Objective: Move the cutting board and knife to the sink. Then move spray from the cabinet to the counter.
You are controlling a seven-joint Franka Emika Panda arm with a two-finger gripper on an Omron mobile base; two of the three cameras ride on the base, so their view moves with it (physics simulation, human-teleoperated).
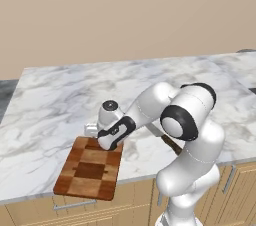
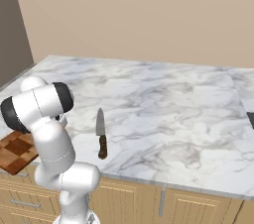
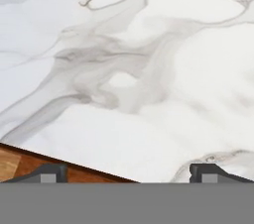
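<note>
I see the hand (image 3: 128, 173) low over the far edge of the cutting board (image 1: 90, 168), pointing down at the marble table (image 1: 60, 100). In the hand view its two dark fingertips (image 3: 45, 172) stand wide apart with nothing between them, so the hand is released and empty. One tip sits over the board's brown corner, the other over bare marble, and the board's edge runs slantwise across the lower left of that view.

From the left base view, the board lies flat at the table's front edge, its near end slightly overhanging the drawer fronts, just below and in front of the hand. The knife (image 2: 101, 134) lies on the marble to the board's right, apart from it, handle toward the front edge and blade pointing away, well clear of the hand.
</note>
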